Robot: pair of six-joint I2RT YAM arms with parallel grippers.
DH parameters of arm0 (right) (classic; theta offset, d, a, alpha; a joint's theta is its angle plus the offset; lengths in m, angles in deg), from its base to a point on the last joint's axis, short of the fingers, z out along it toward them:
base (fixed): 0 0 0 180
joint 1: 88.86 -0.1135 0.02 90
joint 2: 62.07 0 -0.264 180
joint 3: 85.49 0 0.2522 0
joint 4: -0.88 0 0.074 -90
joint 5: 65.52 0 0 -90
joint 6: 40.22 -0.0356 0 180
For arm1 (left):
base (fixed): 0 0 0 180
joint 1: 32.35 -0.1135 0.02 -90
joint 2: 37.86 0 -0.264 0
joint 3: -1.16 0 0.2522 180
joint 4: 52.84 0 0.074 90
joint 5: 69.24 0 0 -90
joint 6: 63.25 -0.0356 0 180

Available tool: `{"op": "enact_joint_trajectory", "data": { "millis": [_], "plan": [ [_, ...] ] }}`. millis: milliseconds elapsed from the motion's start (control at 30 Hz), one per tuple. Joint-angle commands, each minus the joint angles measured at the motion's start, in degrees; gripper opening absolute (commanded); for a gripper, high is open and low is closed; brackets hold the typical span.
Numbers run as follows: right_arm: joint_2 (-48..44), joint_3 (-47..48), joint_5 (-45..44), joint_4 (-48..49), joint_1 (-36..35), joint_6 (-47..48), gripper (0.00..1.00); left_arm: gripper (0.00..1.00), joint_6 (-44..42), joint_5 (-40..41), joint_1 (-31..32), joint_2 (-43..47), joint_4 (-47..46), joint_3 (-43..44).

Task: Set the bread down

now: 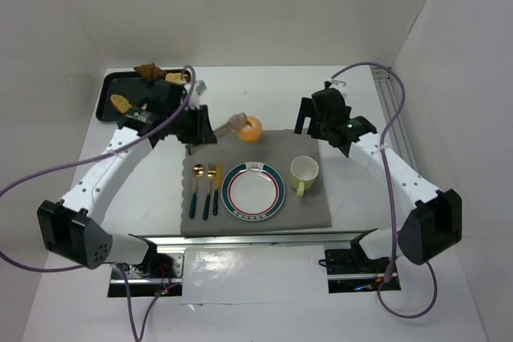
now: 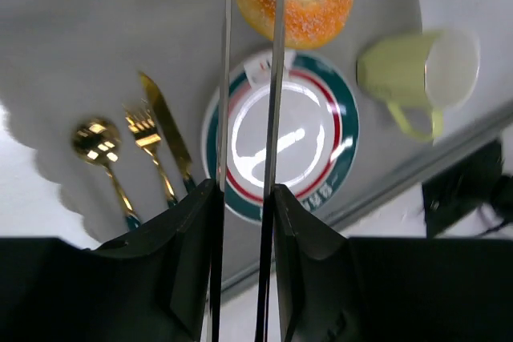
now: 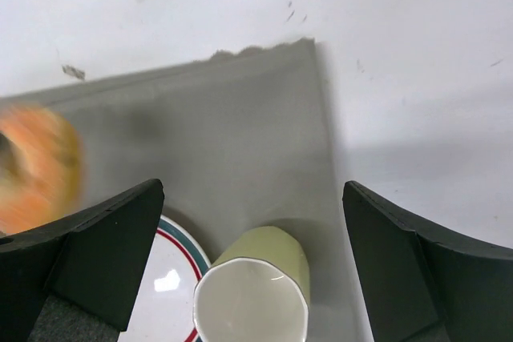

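The left gripper is pressing its two fingers together on a pair of thin metal tongs. The tongs are reaching out ahead of the fingers, and their far tips are pinching the bread, a sugared orange ring. The bread is hanging in the air just beyond the hand, above a grey mat.

Below the tongs, between the hand and the bread, a white plate with a green and red rim is lying on the mat. In the left wrist view, a gold spoon, fork and knife are lying to the left of the fingers, and a pale green cup is standing upright to the right of the plate.

The right gripper is hovering with its fingers spread wide and gripping nothing. The cup is sitting just below the gap between them, the bread is showing as an orange blur past its left finger, and the mat's corner is lying ahead.
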Motion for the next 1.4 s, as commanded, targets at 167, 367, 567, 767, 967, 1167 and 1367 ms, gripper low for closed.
{"op": "enact_joint_trajectory", "data": {
  "millis": [167,367,567,767,967,1167,1367],
  "plan": [
    [-6.6,1.5,-5.2,-1.3,1.7,1.3,1.00,0.00,1.2,3.0,16.4,8.4,-0.1,-9.5],
    [-6.6,2.0,-5.2,-2.6,1.7,1.3,1.00,0.00,1.1,5.8,25.1,8.4,4.4,-9.6],
    [-6.6,2.0,-5.2,-2.0,1.7,1.3,1.00,0.14,4.5,10.2,30.5,5.7,6.4,-9.0],
    [-6.6,2.0,-4.7,-2.0,1.7,1.3,1.00,0.56,4.5,13.2,31.1,6.3,10.1,-6.2],
    [-6.1,2.0,-3.6,-2.0,1.7,1.3,1.00,0.61,4.5,15.1,31.1,6.8,12.0,-3.3],
    [-5.5,2.0,-3.6,-2.0,1.7,1.3,1.00,0.56,5.7,24.2,23.9,7.5,18.5,5.2],
    [-5.5,1.5,-1.8,-1.0,1.7,1.3,1.00,0.55,2.6,23.3,-3.8,6.0,16.8,9.6]
  ]
}}
